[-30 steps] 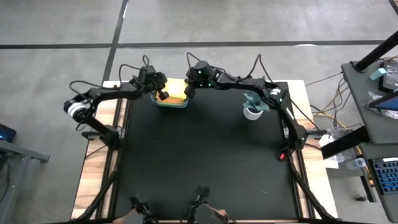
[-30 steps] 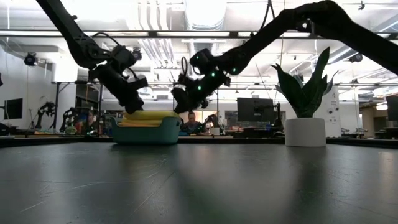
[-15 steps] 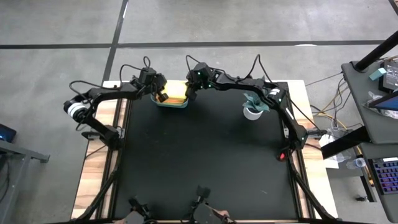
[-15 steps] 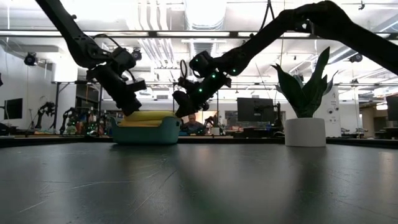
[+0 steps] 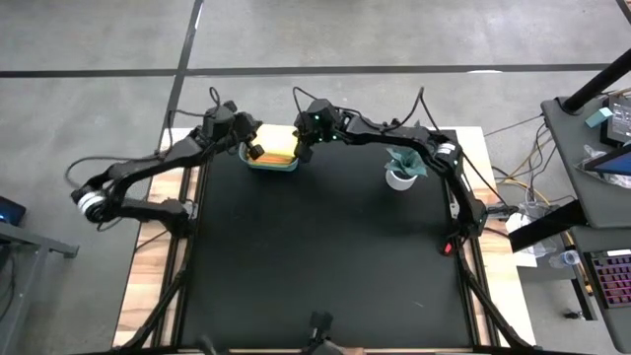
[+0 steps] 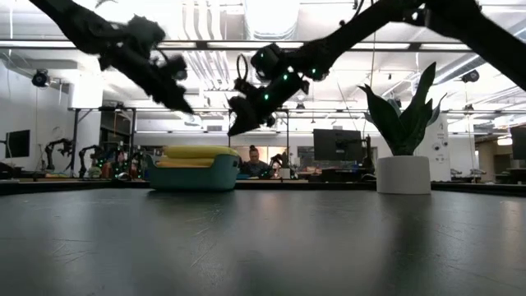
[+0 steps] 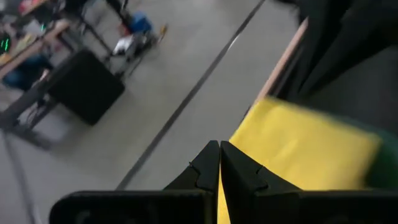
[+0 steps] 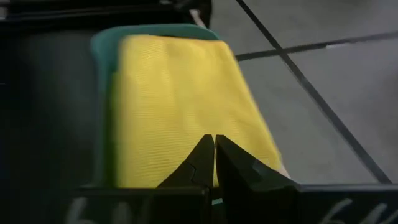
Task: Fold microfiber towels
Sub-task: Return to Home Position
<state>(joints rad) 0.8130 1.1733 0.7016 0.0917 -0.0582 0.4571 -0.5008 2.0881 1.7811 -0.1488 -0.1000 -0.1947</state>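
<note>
A teal bin (image 5: 264, 164) stands at the table's far edge, left of centre, with a stack of folded microfiber towels in it. A yellow towel (image 8: 180, 99) lies on top (image 6: 194, 153). My left gripper (image 6: 187, 108) hangs shut above the bin's left side, clear of the stack; in its wrist view the shut fingertips (image 7: 219, 147) point past the yellow towel (image 7: 298, 149). My right gripper (image 6: 233, 128) hangs shut above the bin's right side, and its fingertips (image 8: 214, 140) also stand clear of the towel.
A potted green plant in a white pot (image 5: 401, 170) stands at the far right of the black mat (image 5: 315, 256). The mat's middle and near part hold nothing else. Beyond the table's far edge is grey floor (image 7: 155, 93).
My left gripper has risen from the top of the towel stack and drawn back toward the table's left edge, staying shut. My right gripper has risen a little above the bin's right side. The towels have stayed in the bin.
</note>
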